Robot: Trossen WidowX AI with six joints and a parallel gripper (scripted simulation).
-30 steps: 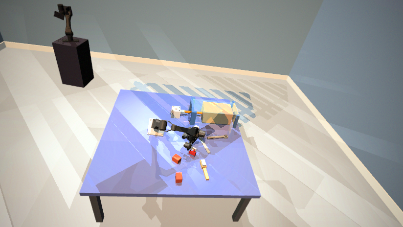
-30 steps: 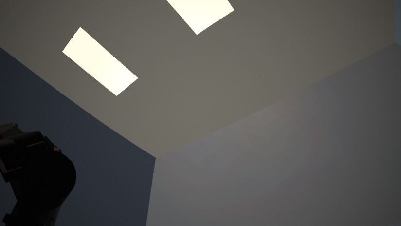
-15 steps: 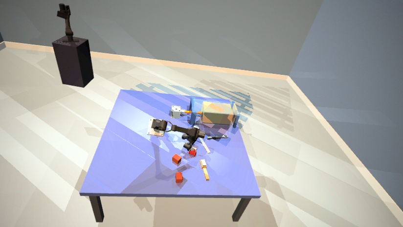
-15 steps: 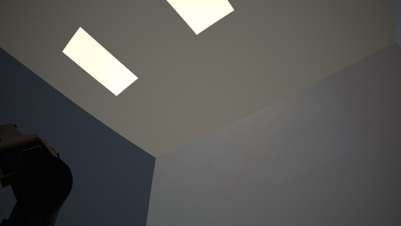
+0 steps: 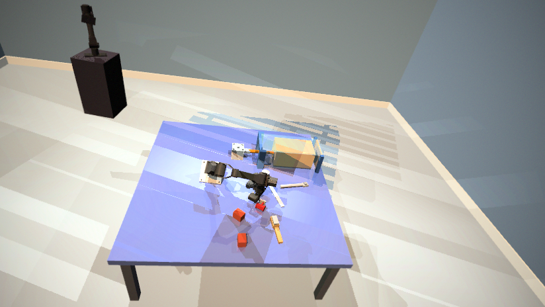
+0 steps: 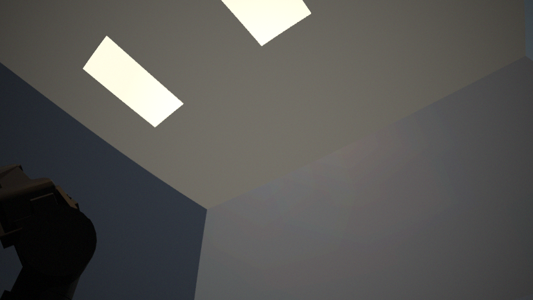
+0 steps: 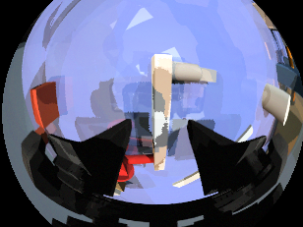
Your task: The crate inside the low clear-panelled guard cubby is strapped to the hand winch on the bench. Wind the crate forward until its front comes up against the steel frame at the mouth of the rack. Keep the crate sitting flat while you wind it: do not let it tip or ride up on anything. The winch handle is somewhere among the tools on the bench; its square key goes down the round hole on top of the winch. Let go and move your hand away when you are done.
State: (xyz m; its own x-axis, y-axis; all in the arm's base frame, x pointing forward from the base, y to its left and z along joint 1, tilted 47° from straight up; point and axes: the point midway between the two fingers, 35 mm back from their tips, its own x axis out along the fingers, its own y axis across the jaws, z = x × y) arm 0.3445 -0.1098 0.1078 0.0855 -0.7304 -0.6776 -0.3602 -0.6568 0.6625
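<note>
Wrist view: winch handle's long bar (image 7: 159,92) runs upright between fingertips.

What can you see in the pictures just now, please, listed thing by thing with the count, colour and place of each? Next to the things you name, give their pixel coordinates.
bench (image 5: 179,243): one, blue, mid-room
crate (image 5: 292,158): one, tan, inside the cubby
guard cubby (image 5: 262,141): one, blue-framed, far right of bench
winch (image 5: 238,147): one, white, left of cubby
strap (image 5: 252,151): one, orange, winch to crate
blocks (image 5: 242,240): two, red-orange, near side
yellow-handled tool (image 5: 278,232): one, right of blocks
ceiling lights (image 6: 132,81): two, pale yellow, overhead
pedestal (image 5: 89,87): one, dark, far left, bearing a second arm
arm (image 5: 247,176) (image 6: 48,238): one, black, on bench
gripper (image 7: 159,124): one, black, partly open
</note>
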